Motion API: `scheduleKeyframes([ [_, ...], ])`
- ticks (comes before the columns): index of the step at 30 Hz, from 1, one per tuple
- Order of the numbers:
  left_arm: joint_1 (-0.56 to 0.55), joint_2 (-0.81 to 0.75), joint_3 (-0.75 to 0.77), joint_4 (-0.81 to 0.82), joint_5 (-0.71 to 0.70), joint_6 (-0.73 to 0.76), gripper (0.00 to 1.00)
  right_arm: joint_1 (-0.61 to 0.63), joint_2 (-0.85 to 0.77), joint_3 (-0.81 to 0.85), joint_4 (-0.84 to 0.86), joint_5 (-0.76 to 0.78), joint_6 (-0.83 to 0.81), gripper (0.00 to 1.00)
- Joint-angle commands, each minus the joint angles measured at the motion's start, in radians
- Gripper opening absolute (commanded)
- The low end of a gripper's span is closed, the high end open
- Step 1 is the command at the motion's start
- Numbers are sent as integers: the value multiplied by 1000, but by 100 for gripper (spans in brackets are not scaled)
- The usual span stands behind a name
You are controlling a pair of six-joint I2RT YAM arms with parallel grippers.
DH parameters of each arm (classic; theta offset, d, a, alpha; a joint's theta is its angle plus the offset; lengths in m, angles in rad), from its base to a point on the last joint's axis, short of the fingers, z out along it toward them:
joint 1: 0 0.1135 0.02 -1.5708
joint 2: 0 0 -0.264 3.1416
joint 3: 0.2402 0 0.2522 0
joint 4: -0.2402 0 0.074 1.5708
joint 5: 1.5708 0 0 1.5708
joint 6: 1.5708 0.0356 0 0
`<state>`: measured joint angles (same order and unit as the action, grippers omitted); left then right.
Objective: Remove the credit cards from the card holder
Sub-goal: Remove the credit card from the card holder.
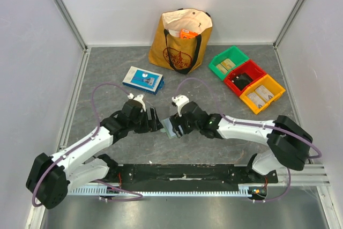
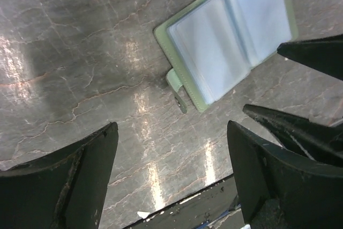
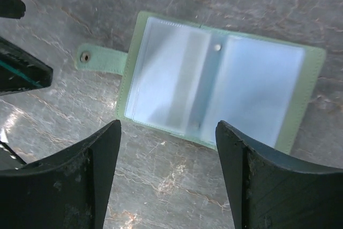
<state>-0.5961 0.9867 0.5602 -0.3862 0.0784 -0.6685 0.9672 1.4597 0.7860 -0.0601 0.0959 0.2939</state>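
Observation:
The pale green card holder (image 3: 214, 87) lies open flat on the grey table, its bluish clear pockets facing up and its snap tab (image 3: 99, 60) sticking out to the side. No credit cards show in any view. My right gripper (image 3: 167, 132) hovers open just over the holder's near edge, nothing between its fingers. My left gripper (image 2: 171, 132) is open over bare table, a little short of the card holder (image 2: 230, 36). From above, both grippers meet at the card holder (image 1: 168, 128), left gripper (image 1: 156, 120) on its left, right gripper (image 1: 176, 124) over it.
A tan tote bag (image 1: 181, 38) stands at the back. A blue-and-white flat box (image 1: 143, 79) lies behind the left arm. Green (image 1: 229, 63), red (image 1: 245, 77) and yellow (image 1: 262, 94) bins sit at the back right. The black base rail (image 1: 182, 174) runs along the near edge.

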Motion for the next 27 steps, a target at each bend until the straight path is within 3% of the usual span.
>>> scheduleKeyframes([
  [1,-45,46,-35,98,-69,-83,85,51,59,41,52,116,-36,76],
  [13,-96,155,-68,185,-74,-108,68,134,163,104,40,208,-53,69],
  [21,-96,182,-86,214,-75,-112,47,140,200,117,20,223,-52,68],
  [27,-96,179,-100,214,-100,-115,25,142,226,121,3,241,-55,65],
])
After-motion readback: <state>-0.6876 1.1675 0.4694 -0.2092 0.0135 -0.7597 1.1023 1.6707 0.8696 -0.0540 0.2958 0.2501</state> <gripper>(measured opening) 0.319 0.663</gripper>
